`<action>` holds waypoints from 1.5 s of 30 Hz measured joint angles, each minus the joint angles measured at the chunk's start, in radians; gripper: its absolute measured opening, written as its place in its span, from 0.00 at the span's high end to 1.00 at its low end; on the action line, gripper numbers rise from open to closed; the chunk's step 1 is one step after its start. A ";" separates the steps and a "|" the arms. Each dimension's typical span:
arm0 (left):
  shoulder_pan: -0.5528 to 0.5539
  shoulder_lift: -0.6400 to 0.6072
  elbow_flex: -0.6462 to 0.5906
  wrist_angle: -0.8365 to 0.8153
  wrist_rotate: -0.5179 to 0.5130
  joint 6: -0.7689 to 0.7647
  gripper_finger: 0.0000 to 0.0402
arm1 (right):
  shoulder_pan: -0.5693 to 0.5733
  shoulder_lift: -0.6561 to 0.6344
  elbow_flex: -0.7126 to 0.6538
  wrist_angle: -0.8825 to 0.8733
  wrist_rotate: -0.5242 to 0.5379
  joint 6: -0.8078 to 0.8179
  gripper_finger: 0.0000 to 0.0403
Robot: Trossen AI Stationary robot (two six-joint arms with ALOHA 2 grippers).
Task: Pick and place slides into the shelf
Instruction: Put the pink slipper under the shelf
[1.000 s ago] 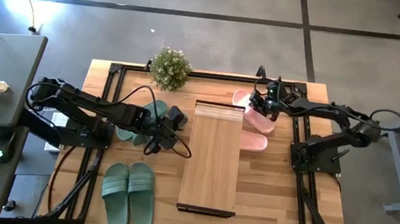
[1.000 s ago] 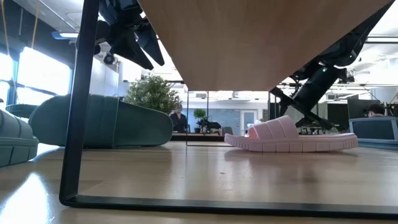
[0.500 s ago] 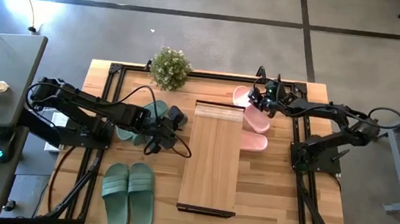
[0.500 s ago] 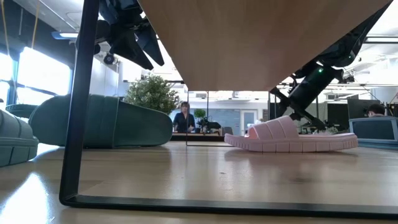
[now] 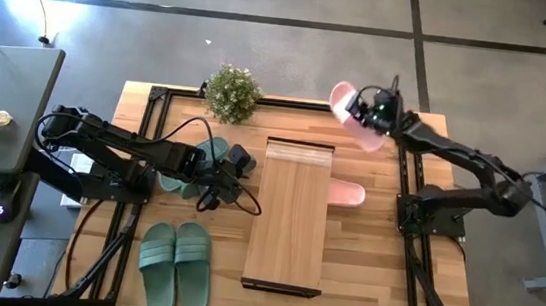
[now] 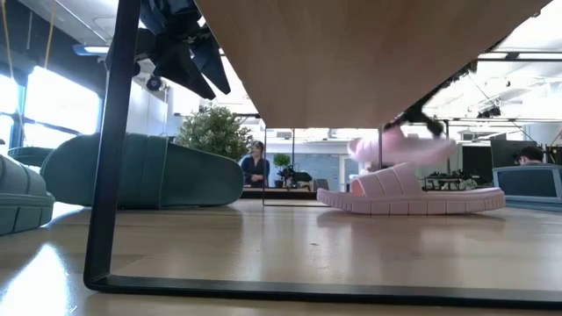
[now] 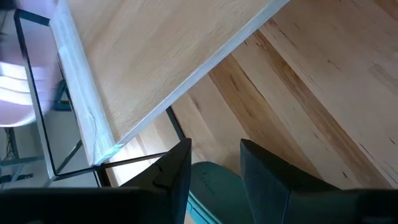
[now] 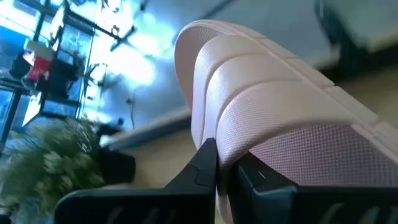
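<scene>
Your right tool (image 5: 370, 114) is gripping a soft light pink slide (image 5: 352, 113) by its strap, holding it in the air above the worktop's (image 5: 374, 253) far right corner. Its mate (image 5: 345, 193) is lying against the low light-wood shelf's (image 5: 289, 215) right edge. Your left tool (image 5: 235, 174) is waiting open over a sage green slide (image 5: 211, 153).

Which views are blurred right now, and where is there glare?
Low view: the lifted pink slide is motion-smeared; the one on the table is sharp. Right wrist view: the plant is blurred and the background washed out. High view: floor glare at upper left.
</scene>
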 joint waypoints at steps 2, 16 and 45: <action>0.000 0.000 0.000 -0.004 0.000 0.000 0.70 | -0.008 -0.037 0.080 -0.078 0.033 -0.062 1.00; 0.000 0.000 0.000 -0.006 0.000 0.000 0.70 | 0.016 -0.079 0.702 -0.909 -0.173 -0.325 1.00; 0.000 0.000 0.000 0.019 0.013 -0.011 0.70 | 0.646 -0.190 0.376 -1.354 -0.405 0.115 1.00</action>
